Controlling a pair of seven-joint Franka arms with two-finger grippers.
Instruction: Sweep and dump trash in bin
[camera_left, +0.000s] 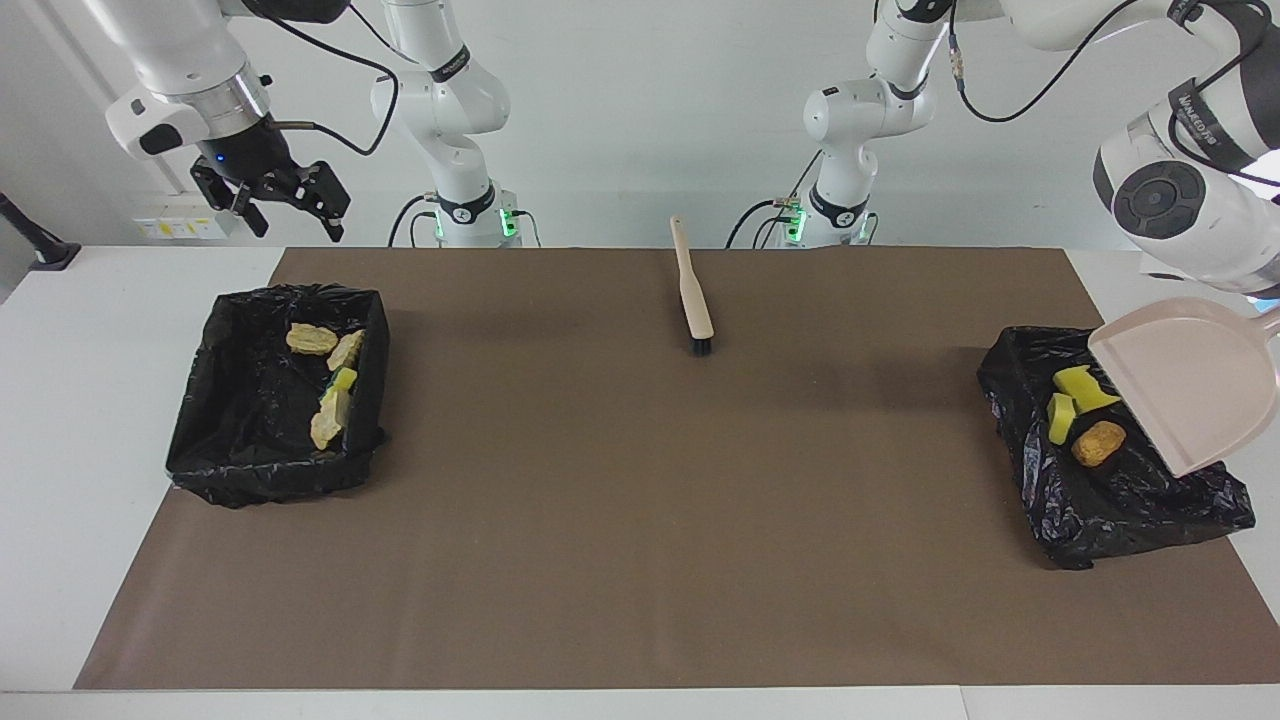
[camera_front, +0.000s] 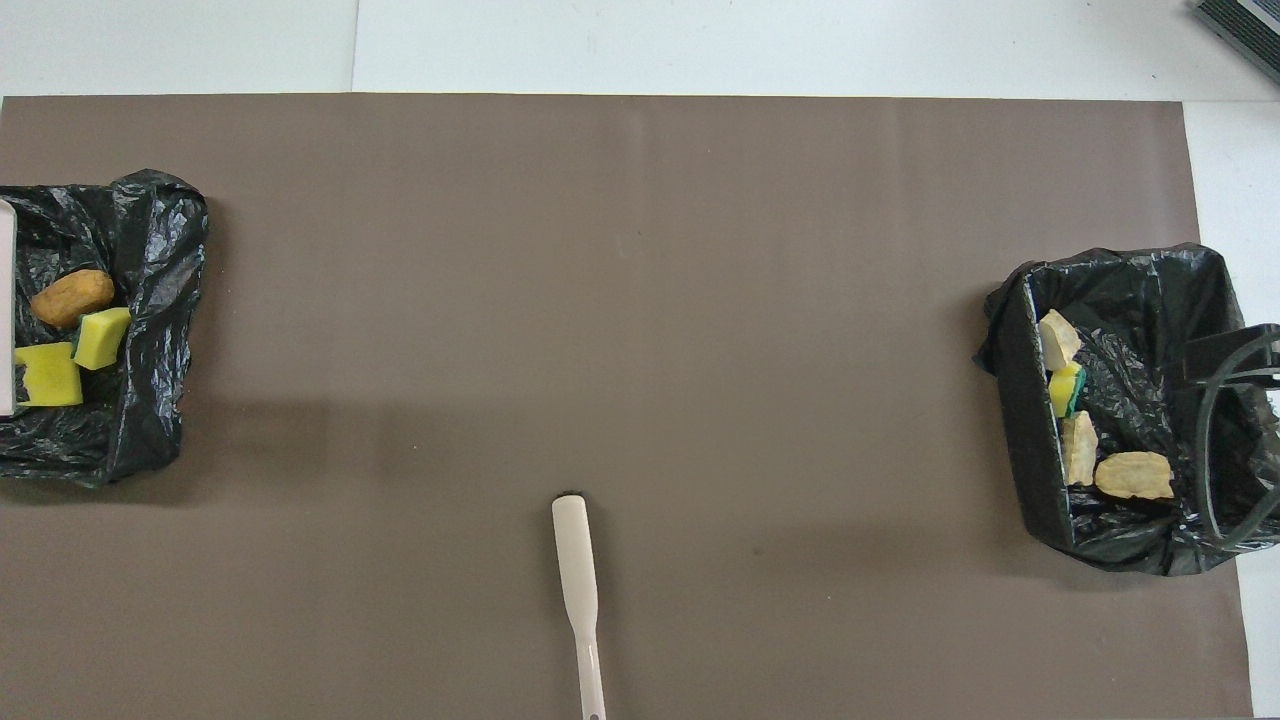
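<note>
Left gripper, out of frame, is clenched on the dustpan (camera_left: 1190, 395), tilted over the bin (camera_left: 1120, 500); trash (camera_left: 1098, 442) lies inside below its lip; right gripper (camera_left: 285, 205) open, raised, waiting.

Bin liners (camera_left: 270, 440) (camera_left: 1130, 490): crinkly glossy black plastic film. Mat (camera_left: 640, 500): matt brown, smooth, paper-like. Dustpan (camera_left: 1190, 395): smooth beige plastic. Sponge chunks (camera_front: 100, 338): porous foam. Brush (camera_left: 692, 290): matt beige handle.

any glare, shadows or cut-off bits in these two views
Facing view: soft, even light, faint shadows on the brown mat, specks of sheen on the black bin liners; the dustpan handle runs off the frame edge. Overhead view: a broad soft shadow beside the bin; the brush handle is cropped.
</note>
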